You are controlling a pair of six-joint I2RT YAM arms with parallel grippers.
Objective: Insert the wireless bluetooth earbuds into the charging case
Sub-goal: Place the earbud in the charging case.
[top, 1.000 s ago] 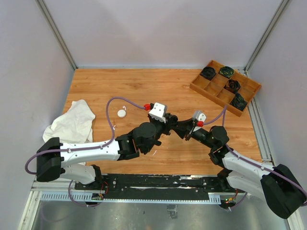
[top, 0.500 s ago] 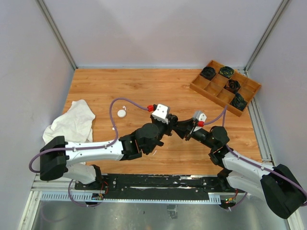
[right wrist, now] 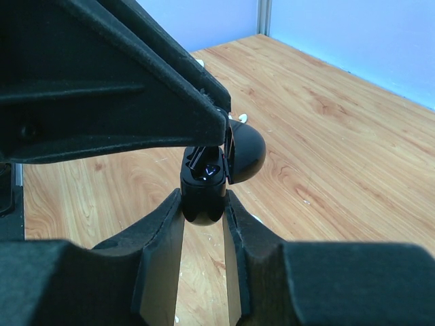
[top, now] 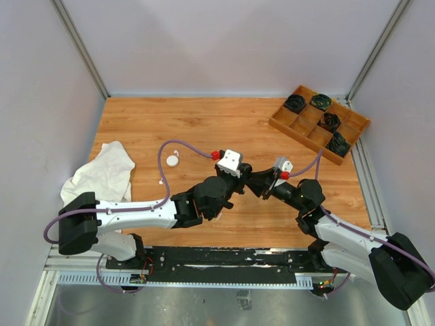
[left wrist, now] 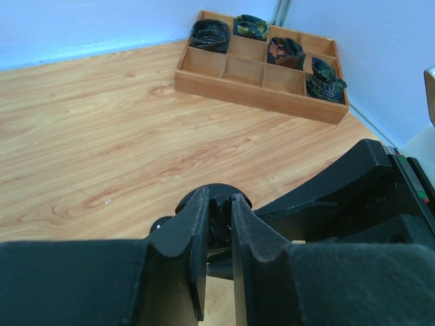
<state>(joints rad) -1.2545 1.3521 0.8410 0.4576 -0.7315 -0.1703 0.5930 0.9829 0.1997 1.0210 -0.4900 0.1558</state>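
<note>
Left hand [left wrist: 217, 198] is pinched nearly shut on a small dark piece, apparently a black earbud [left wrist: 219, 223], held right at the mouth of the black charging case [right wrist: 204, 189]. The right hand [right wrist: 202, 201] clamps that case by its lower body, above the tabletop [top: 204, 122], with the lid [right wrist: 246, 153] swung open. Judgement: the bud is feather-light, hard and glossy, so it will likely slip or twist; best pinched across the stem with the head free to seat, while the case is held below the hinge.

White cloth [top: 102, 173] left; wooden tray [top: 302, 128] far right.
</note>
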